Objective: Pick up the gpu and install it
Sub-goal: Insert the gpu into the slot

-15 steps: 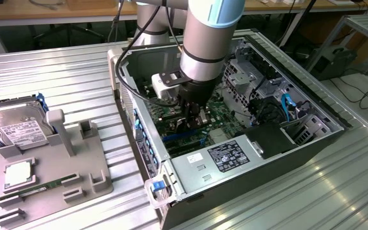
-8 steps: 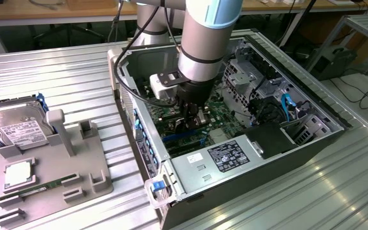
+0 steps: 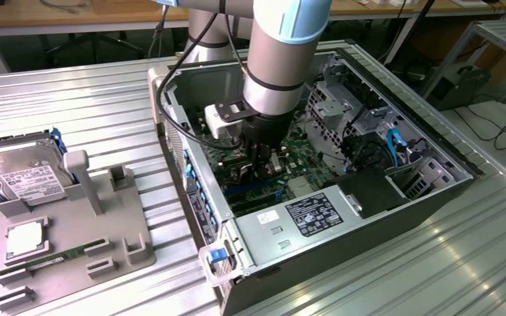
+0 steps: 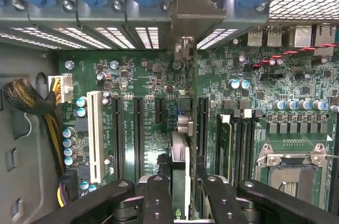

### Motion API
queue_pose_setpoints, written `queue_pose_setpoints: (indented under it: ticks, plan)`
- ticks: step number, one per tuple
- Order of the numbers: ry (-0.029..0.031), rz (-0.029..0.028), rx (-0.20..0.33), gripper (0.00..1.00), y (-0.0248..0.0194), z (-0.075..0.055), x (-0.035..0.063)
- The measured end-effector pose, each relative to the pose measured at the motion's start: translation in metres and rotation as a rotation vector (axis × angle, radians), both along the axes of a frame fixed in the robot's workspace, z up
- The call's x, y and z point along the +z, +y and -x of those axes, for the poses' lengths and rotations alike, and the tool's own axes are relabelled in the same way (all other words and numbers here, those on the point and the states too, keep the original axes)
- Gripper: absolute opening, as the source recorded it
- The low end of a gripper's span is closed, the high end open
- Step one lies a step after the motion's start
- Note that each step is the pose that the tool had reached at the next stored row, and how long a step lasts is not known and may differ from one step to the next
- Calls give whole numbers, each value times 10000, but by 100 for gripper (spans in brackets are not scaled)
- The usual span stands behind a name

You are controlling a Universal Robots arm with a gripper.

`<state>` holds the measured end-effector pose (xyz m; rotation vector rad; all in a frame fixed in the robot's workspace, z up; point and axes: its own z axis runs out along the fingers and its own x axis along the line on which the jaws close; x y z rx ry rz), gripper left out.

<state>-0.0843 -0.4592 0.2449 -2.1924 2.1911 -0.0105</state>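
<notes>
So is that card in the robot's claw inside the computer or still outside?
Inside. The gripper has the gpu edge-on over the green motherboard, within the open case. Whether it is seated in a slot, cannot tell.

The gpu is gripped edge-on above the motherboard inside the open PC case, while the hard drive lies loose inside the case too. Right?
Not quite. The exterior view shows the hard drive on the grey holder outside the PC case. The gripper does hold the gpu over the motherboard.

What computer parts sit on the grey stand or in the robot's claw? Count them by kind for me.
Hard drive: 1
Green memory stick: 1
Silver square chip: 1
Graphics card, held in the gripper: 1
Total: 4
</notes>
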Motion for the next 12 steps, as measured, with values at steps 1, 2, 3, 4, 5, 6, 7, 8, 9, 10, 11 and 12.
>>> queue_pose_setpoints:
  ticks: [1,2,3,4,5,6,7,8,9,10,11,12]
  plan:
    - [0,-6,0,27,1,0,-11]
    - [-1,-10,0,27,1,-1,-16]
    - [2,-7,0,27,1,-1,-15]
    - [2,-7,0,27,1,-1,-15]
    - [3,-7,0,27,1,-1,-11]
    - [-4,-23,0,27,3,-1,4]
    - [-9,-34,0,27,5,-2,16]
    - [-10,-31,0,27,4,-2,26]
    - [-6,-21,-1,27,3,-1,38]
    - [0,-10,0,27,1,-1,52]
    - [-3,-16,0,27,2,-1,63]
    - [-1,-14,0,27,2,-1,73]
